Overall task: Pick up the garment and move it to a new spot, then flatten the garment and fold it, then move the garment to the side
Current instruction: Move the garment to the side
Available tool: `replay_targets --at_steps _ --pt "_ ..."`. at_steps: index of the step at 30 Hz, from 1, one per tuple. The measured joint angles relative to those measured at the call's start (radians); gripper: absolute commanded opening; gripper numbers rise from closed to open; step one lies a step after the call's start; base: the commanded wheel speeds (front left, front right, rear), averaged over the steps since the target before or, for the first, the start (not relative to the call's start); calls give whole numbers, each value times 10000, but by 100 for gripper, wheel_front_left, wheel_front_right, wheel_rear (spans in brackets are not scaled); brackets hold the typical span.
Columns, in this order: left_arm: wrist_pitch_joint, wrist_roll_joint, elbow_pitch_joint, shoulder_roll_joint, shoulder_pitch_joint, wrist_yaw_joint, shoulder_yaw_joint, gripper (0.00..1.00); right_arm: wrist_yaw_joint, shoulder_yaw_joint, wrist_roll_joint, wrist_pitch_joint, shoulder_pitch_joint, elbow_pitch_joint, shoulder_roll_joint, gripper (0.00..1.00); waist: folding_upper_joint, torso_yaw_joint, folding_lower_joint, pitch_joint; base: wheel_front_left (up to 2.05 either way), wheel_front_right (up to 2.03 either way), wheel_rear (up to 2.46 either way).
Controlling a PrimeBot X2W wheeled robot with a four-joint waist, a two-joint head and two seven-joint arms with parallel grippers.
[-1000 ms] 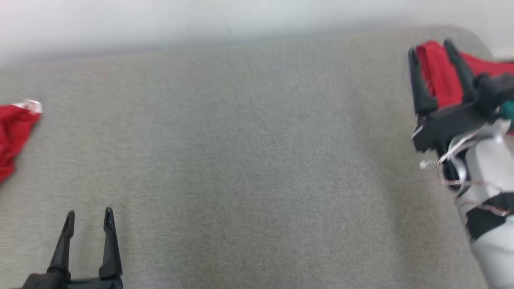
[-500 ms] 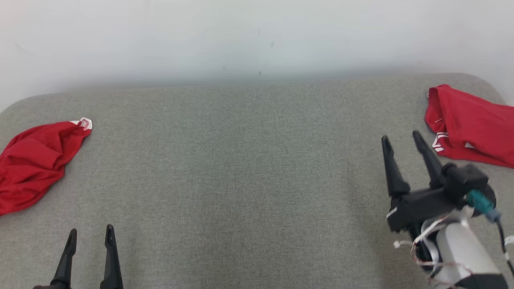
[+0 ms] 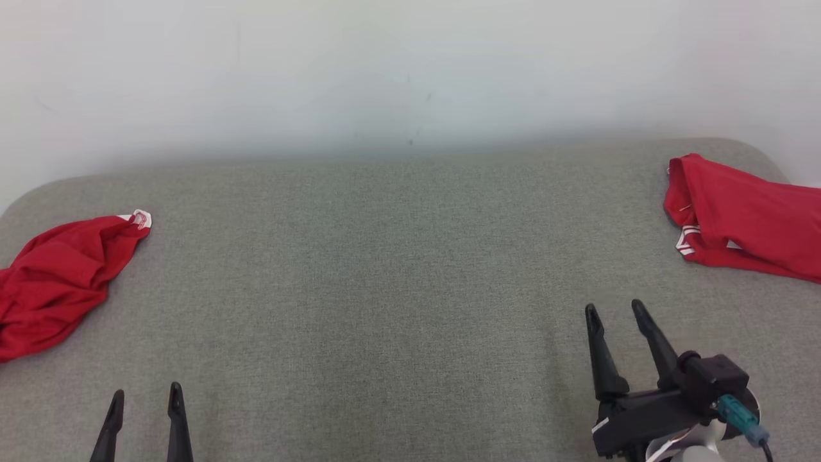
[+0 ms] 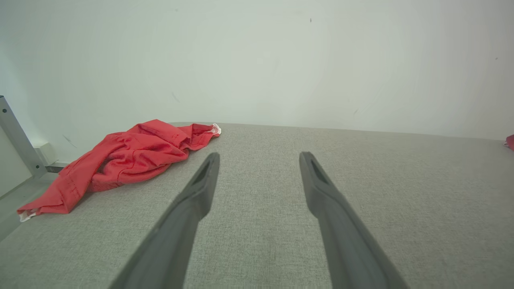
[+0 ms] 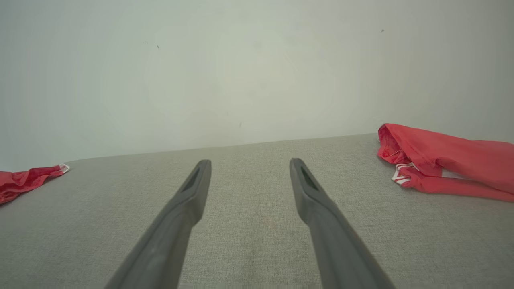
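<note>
A crumpled red garment [image 3: 54, 282] with a white trim corner lies at the left edge of the grey surface; the left wrist view shows this crumpled garment [image 4: 120, 160] ahead and to the left. A second red garment [image 3: 744, 218], folded with white stripes, rests at the far right; the right wrist view has that folded garment [image 5: 445, 160] on its right. My left gripper [image 3: 144, 398] stands open at the lower left, holding nothing. My right gripper [image 3: 614, 311] is open at the lower right, well short of the folded garment.
The grey fabric-covered surface [image 3: 385, 289] spans the whole width, with rounded far corners. A pale wall [image 3: 410, 70] runs close behind its far edge. A grey metal bar [image 4: 16, 136] stands beyond the left end in the left wrist view.
The head camera tilted up, so the whole picture shifted down. My right gripper has drawn back from the folded garment on the right, toward me, still open. The left gripper moved a little.
</note>
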Motion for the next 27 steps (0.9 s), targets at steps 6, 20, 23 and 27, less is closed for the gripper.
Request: replay_targets --at_steps 6,20,23,27 --pt "0 79 171 -19 99 -2 46 100 0 -27 -59 -50 485 -236 280 100 0 -53 1 -183 0 0 0" --pt "0 334 433 54 280 -98 10 100 0 -117 -280 -125 1394 -328 665 100 1 1 1 -335 0 0 0" --pt "0 347 439 56 284 -128 -10 100 0 -125 -280 -134 1397 -330 690 100 1 15 1 -334 0 0 0" --pt "0 351 472 48 288 -163 -10 100 0 -138 -288 -136 1432 -326 711 100 1 30 0 -338 0 0 0"
